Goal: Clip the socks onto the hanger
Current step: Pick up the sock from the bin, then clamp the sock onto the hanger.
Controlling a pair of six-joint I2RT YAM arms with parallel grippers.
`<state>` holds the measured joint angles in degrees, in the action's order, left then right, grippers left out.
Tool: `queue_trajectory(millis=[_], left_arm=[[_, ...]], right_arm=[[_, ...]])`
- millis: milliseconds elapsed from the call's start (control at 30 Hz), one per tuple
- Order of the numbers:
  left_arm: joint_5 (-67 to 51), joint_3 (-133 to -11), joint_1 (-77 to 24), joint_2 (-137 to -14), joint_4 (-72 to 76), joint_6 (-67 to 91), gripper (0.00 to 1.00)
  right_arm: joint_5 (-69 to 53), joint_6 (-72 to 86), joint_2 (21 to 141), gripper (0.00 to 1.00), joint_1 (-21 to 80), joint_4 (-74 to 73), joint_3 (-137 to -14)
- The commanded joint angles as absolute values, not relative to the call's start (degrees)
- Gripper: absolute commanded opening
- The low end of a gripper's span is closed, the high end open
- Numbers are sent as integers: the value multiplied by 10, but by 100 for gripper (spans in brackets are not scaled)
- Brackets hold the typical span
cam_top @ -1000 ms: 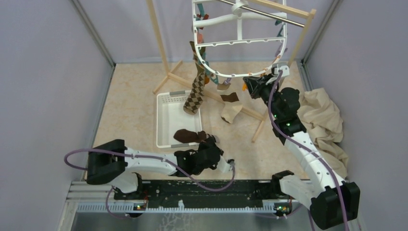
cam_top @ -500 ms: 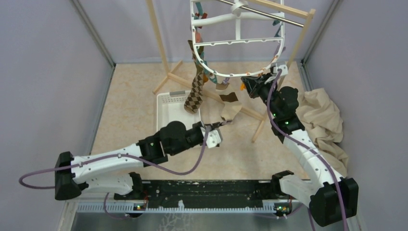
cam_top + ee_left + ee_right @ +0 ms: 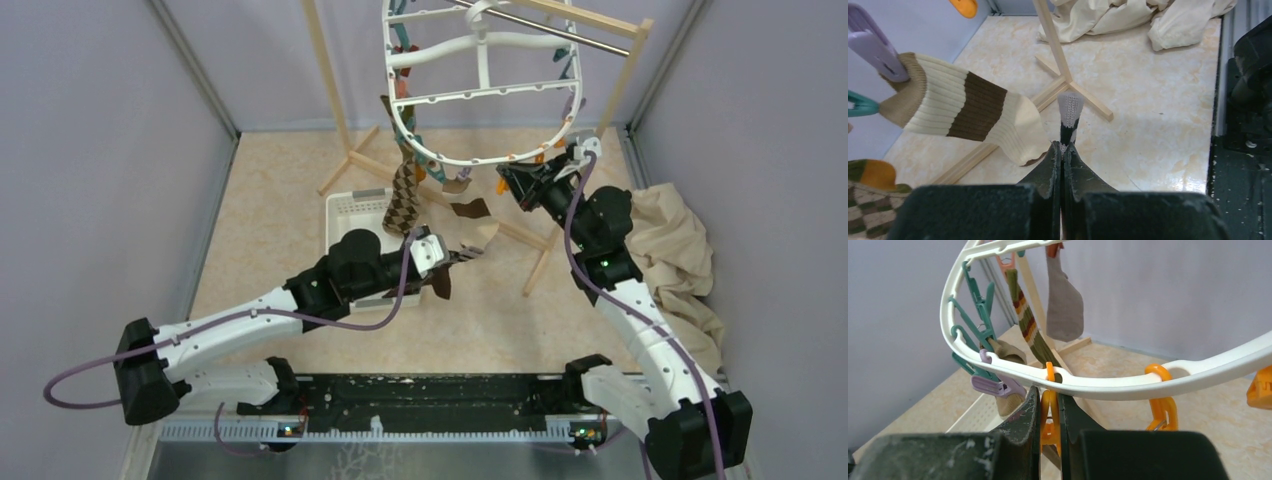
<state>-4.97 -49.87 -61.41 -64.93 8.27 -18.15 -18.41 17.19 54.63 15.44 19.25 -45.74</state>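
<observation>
The white oval hanger (image 3: 480, 92) hangs from the rack's bar, with its lower rim in the right wrist view (image 3: 1128, 385). An argyle sock (image 3: 404, 205) and a cream-and-brown sock (image 3: 478, 215) hang clipped from it. The cream-and-brown one also shows in the left wrist view (image 3: 963, 107). A green-orange striped sock (image 3: 1024, 315) hangs further back. My left gripper (image 3: 458, 257) is shut on a dark brown sock (image 3: 440, 284), held below the cream sock. Its pale edge pokes past the tips (image 3: 1070, 107). My right gripper (image 3: 515, 185) is shut on an orange peg (image 3: 1049, 410) under the rim.
A white basket (image 3: 345, 225) lies on the floor behind the left arm. A big beige cloth (image 3: 675, 250) is heaped at the right wall. The wooden rack (image 3: 335, 95) with its metal bar (image 3: 560, 27) has floor struts crossing under the hanger.
My left arm has swung out from near its base toward the hanger, carrying the dark sock up. The hanger has shifted slightly left. My right gripper stays on the orange peg.
</observation>
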Motion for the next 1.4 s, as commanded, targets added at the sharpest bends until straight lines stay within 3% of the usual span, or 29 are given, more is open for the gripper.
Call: queue_trajectory(millis=[0,133,500,900,1367], left_arm=[[-106,-491,-589,-659,138,-130,0],[-157,-503,-554,-671,164,-84,0],[-150,-473,-551,-708,314,-5,0],[-168,-559,-543,-780,344,95,0],[-183,-530,-520,-795,374,128,0]], right_arm=[[-263,165,528,0,149,201,-461],[-267,159,519,0,148,187,-464],[-295,160,508,0,145,182,-466],[-395,233,523,0,129,267,-452],[-432,257,529,0,127,330,-432]])
